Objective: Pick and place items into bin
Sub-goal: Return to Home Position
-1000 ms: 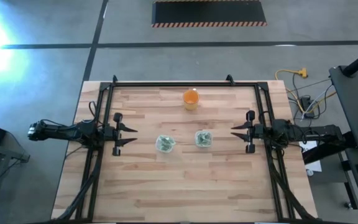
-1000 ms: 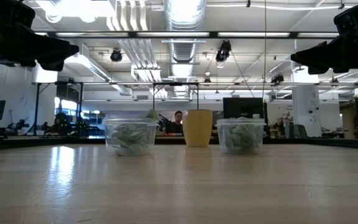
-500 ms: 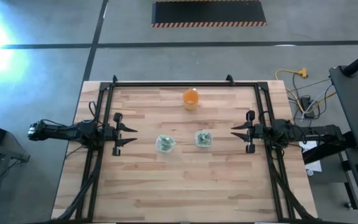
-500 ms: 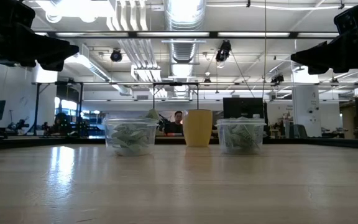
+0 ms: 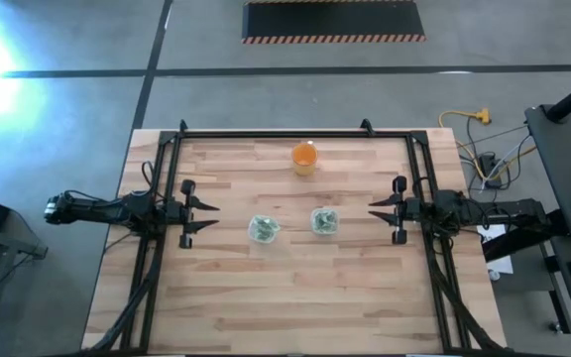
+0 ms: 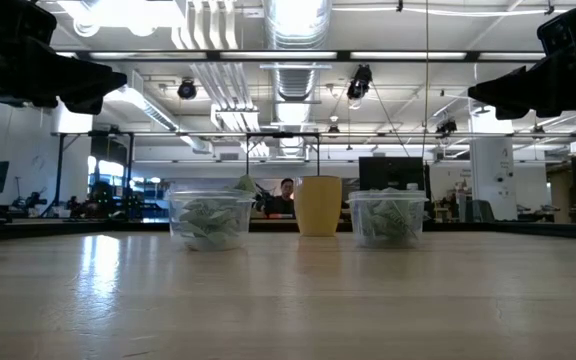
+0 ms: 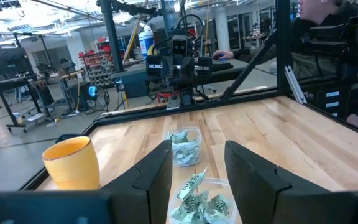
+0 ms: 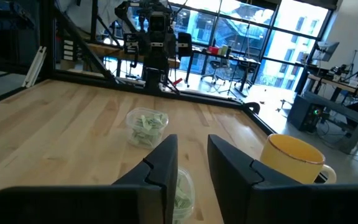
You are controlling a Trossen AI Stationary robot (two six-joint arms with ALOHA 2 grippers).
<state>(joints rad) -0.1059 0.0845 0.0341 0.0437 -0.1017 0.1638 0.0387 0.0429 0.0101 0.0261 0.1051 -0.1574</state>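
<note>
A pale wooden table (image 5: 266,297) in a lit workshop bore two clear plastic tubs (image 6: 211,197) of green wrinkly items (image 6: 383,221). Left gripper (image 5: 212,215) and right gripper (image 5: 373,214) flanked them, fingers released.

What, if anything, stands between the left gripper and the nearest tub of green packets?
Nothing visible. Only bare table lies between the open left gripper and the left tub. The orange cup stands off that line, toward the far edge. The right gripper is at the opposite side.

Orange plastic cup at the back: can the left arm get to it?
Likely yes: only bare wooden table lies between the open left gripper and the cup; both clear plastic tubs sit aside.
</note>
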